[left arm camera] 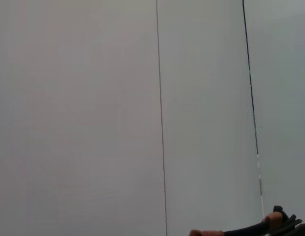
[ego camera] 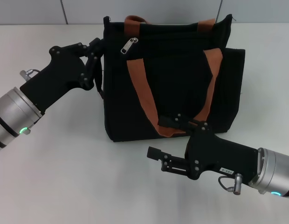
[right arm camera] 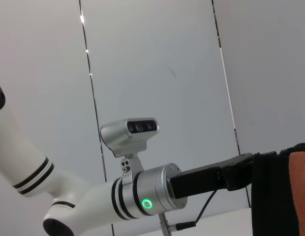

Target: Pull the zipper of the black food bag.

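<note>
The black food bag (ego camera: 172,79) stands upright in the middle of the table, with rust-brown handles. Its silver zipper (ego camera: 129,45) hangs at the top edge near the bag's left end. My left gripper (ego camera: 99,65) is against the bag's left side, just below the top corner and a little left of the zipper. It also shows in the right wrist view (right arm camera: 236,173), touching the bag's edge (right arm camera: 270,196). My right gripper (ego camera: 165,136) is open and empty, low at the bag's front bottom edge, with one finger (ego camera: 179,121) over the front handle's loop.
The bag stands on a white table (ego camera: 65,177) with a grey panelled wall (ego camera: 32,11) behind it. The left wrist view shows mostly wall, with a sliver of the bag's top (left arm camera: 270,223). My right forearm (ego camera: 275,177) lies along the table's front right.
</note>
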Controlling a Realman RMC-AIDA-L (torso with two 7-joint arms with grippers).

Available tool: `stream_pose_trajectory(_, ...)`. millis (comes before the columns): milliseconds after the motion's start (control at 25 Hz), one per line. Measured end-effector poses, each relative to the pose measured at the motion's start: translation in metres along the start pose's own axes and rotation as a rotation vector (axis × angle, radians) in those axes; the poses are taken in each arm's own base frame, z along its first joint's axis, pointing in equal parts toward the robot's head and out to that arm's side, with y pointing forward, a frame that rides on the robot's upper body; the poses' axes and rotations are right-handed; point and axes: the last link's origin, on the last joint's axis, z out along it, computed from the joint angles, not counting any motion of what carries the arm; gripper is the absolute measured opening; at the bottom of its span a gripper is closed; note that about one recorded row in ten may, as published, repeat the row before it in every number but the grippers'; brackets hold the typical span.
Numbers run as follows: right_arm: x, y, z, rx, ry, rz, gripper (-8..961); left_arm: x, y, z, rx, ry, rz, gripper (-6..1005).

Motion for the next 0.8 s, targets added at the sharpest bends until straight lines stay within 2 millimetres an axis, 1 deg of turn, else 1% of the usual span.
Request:
stream_pose_trajectory(80, 0.000, 0.001, 0.000, -0.001, -0.003, 0.002, 758, 0.000, 0.000, 0.000, -0.003, 0.002, -0.029, 69)
stream_pose_trajectory(280, -0.002, 0.007, -0.003, 0.007, -0.046, -0.045, 758, 0.007, -0.002, 0.002, -0.064, -0.003, -0.180, 57)
stream_pose_trajectory(360, -0.003, 0.010, -0.005, 0.032, -0.081, -0.080, 757, 0.012, -0.004, 0.002, -0.090, -0.001, -0.231, 52)
stream_pose_trajectory(400, -0.009, 0.010, -0.009, 0.074, -0.138, -0.097, 757, 0.019, -0.007, 0.002, -0.119, -0.001, -0.282, 49)
stream_pose_trajectory(440, -0.009, 0.010, -0.009, 0.074, -0.138, -0.097, 757, 0.019, -0.007, 0.002, -0.119, -0.001, -0.282, 47)
stream_pose_trajectory(560, -0.022, 0.004, -0.016, 0.131, -0.238, -0.065, 757, 0.024, -0.010, 0.002, -0.146, -0.016, -0.344, 42)
stream_pose_trajectory(600, -0.030, -0.001, -0.018, 0.160, -0.285, -0.084, 757, 0.026, -0.010, 0.003, -0.166, -0.030, -0.393, 42)
stream_pose_trajectory(720, -0.035, -0.006, -0.017, 0.185, -0.308, -0.121, 757, 0.029, -0.008, 0.004, -0.201, -0.037, -0.413, 42)
stream_pose_trajectory(800, -0.038, -0.011, -0.014, 0.196, -0.316, -0.141, 757, 0.029, -0.012, 0.005, -0.186, -0.056, -0.399, 43)
